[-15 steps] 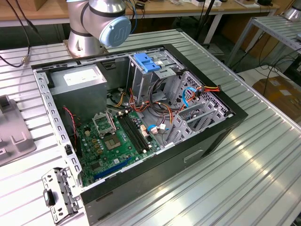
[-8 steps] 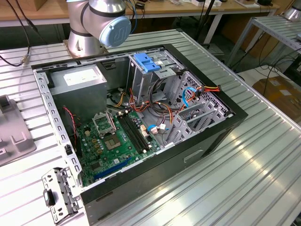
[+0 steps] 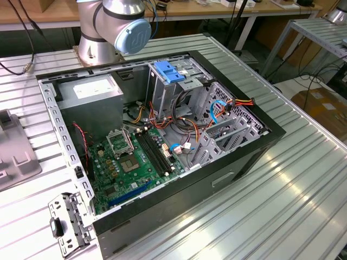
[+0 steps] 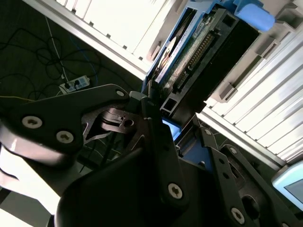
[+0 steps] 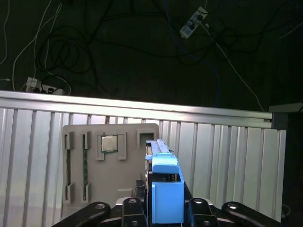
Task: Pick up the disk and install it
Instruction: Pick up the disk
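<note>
Tray [image 3: 13, 151] sits at the exterior view's left edge, on the table [image 3: 282, 206]. In the first wrist view the tray [image 5: 113, 175] holds 1 CPU chip [image 5: 109, 143] and 2 thin sticks [image 5: 69, 161] in moulded pockets, prob. so each part keeps a fixed spot for picking. Beside the chip in that view, but well above the tray, 1 disk [image 5: 166, 189] is held on edge in the gripper, blue rail toward the camera. That pose likely lets the gripper [image 5: 165, 207] hold it across its flat sides. The 2 fingers [image 4: 154, 127] look clamped on the disk in both wrist views; it hangs clear of the tray. Right of the tray in the exterior view: 1 bracket [image 3: 68, 222], then 1 case [image 3: 217, 173] lying open side up w/ its cage [image 3: 227, 130] exposed, prob. for access from above. Disk not yet installed.
</note>
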Available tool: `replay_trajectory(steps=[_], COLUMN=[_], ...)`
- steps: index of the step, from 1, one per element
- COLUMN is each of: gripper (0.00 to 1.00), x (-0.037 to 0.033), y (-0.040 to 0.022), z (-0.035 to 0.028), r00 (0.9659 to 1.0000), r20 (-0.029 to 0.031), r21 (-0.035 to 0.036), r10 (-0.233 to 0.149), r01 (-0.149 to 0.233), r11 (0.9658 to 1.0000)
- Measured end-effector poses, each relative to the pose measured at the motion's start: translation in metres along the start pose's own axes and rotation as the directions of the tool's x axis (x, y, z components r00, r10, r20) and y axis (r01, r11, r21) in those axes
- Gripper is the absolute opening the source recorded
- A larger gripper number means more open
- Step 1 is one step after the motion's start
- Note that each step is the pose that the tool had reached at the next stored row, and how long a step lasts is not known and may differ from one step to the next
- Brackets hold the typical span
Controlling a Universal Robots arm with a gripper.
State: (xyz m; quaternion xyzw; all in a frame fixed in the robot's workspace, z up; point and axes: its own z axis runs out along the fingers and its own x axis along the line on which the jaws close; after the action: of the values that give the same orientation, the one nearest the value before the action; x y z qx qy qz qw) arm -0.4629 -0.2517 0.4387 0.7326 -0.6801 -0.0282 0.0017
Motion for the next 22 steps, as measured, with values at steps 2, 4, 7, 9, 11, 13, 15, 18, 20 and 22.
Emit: replay_trajectory(steps=[2,4,7,9,11,13,15,18,20,22], gripper=[0.37,0.37,0.37,0.37,0.37,0.37,0.37,0.37,0.37,0.37], x=[-0.0001,-0.0002,-0.0003,-0.0004,-0.0004,-0.0005,-0.0006,-0.0007,-0.0007,-0.0008], y=[0.0001,0.0002,0.0002,0.0003,0.0003,0.0003,0.0004,0.0005,0.0005,0.0005], z=[-0.0032,-0.0058,-0.0080,-0.0095,-0.0110,-0.0132,-0.0158,-0.0177,-0.0190,-0.0203], r00=[1.0000,1.0000,1.0000,1.0000,1.0000,1.0000,1.0000,1.0000,1.0000,1.0000], r20=[0.0000,0.0000,0.0000,0.0000,0.0000,0.0000,0.0000,0.0000,0.0000,0.0000], r21=[-0.0001,0.0000,0.0000,0.0001,-0.0001,-0.0001,0.0000,0.0001,0.0000,0.0001], r10=[0.000,0.000,0.000,0.000,0.000,0.000,0.000,0.000,0.000,0.000], r01=[0.000,0.000,0.000,0.000,0.000,0.000,0.000,0.000,0.000,0.000], r11=[1.0000,1.0000,1.0000,1.0000,1.0000,1.0000,1.0000,1.0000,1.0000,1.0000])
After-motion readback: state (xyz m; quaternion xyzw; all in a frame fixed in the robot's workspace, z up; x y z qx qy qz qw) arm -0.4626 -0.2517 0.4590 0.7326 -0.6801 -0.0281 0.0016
